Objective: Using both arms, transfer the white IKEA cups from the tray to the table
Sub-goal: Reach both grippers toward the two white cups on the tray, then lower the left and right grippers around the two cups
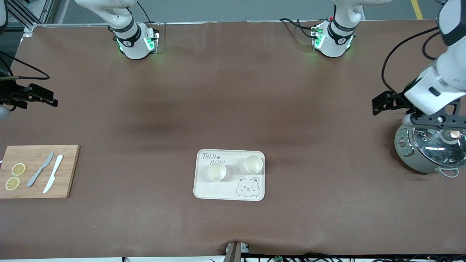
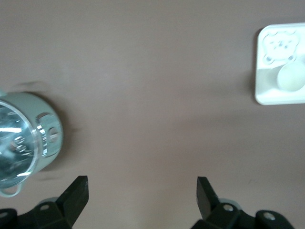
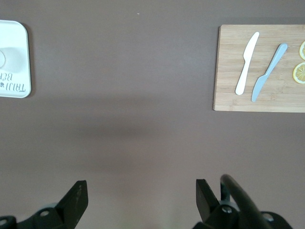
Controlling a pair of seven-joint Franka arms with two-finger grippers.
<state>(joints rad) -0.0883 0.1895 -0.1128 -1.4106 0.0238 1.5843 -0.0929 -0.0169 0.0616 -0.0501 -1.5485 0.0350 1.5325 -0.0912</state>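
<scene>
Both cups (image 1: 217, 171) (image 1: 253, 164) stand upright, side by side but apart, on the bear tray (image 1: 204, 191) mid-counter (image 1: 233, 102). The left pincer (image 2: 142, 191) hangs over bare counter beside the cooker (image 1: 429, 151), fingers apart and empty; the right pincer (image 3: 141, 191) likewise at the cutting board's (image 1: 69, 171) end

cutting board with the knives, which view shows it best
The right wrist view: most of the cutting board shows large, both knives clear. The front view has it smaller at the right arm's end. The left wrist view misses it.
</scene>
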